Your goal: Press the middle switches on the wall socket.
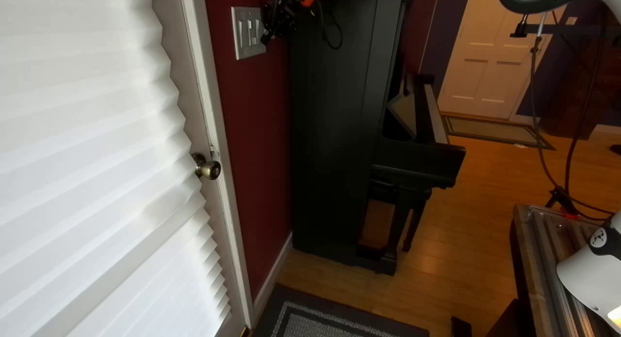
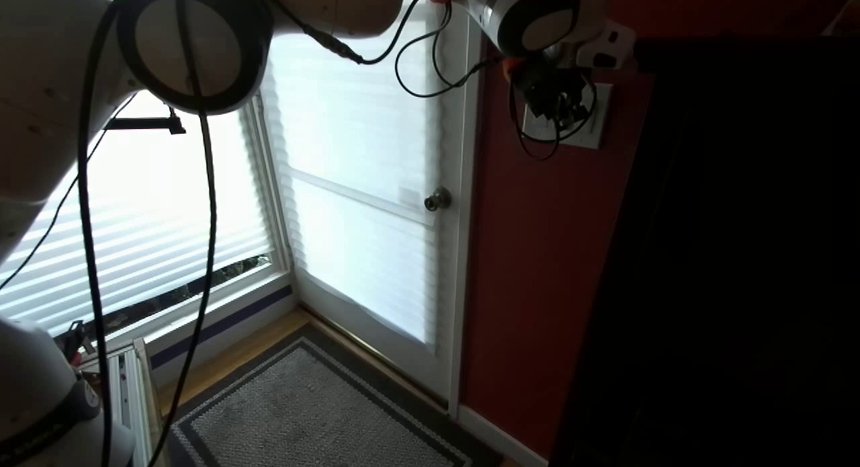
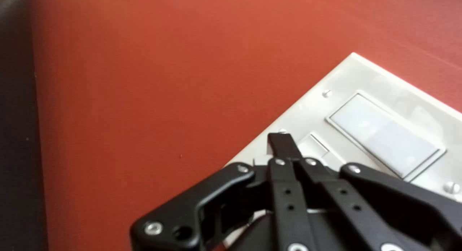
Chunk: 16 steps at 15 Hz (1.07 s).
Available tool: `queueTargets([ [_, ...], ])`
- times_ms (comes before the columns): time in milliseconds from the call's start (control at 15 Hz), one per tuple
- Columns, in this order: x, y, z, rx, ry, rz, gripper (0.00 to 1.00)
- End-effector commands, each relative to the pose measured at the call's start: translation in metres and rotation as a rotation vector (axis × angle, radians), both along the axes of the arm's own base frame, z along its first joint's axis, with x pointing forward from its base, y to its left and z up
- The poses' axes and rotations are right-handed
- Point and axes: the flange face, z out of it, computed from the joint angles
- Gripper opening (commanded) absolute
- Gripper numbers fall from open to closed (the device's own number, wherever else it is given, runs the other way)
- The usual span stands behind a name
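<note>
The wall socket is a pale grey-white plate with several rocker switches on the red wall, seen in both exterior views (image 1: 250,52) (image 2: 591,136) and in the wrist view (image 3: 364,76). The middle switches show in an exterior view (image 1: 253,32). In the wrist view a middle switch (image 3: 313,148) is partly hidden behind my gripper (image 3: 285,146). A wider rocker lies right of it. My gripper's fingers are together and hold nothing. It also shows in both exterior views (image 1: 268,35) (image 2: 561,111), in front of the plate. I cannot tell whether the fingertips touch it.
A black upright piano (image 1: 335,133) stands close beside the plate. On the plate's other side are a door frame (image 1: 213,119), a shaded door (image 2: 363,151) and a brass doorknob (image 1: 208,168). Cables (image 2: 410,84) loop from the arm. A rug (image 2: 302,400) lies below.
</note>
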Motion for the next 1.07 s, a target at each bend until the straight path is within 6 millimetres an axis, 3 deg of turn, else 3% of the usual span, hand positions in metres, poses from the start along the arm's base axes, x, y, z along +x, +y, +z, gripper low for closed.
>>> queueTargets([
  [0, 0.0056, 0.0022, 0.0031, 0.035, -0.029, -0.014, 0.00],
  [1000, 0.0112, 0.0010, 0.0019, 0.053, -0.089, -0.041, 0.00],
])
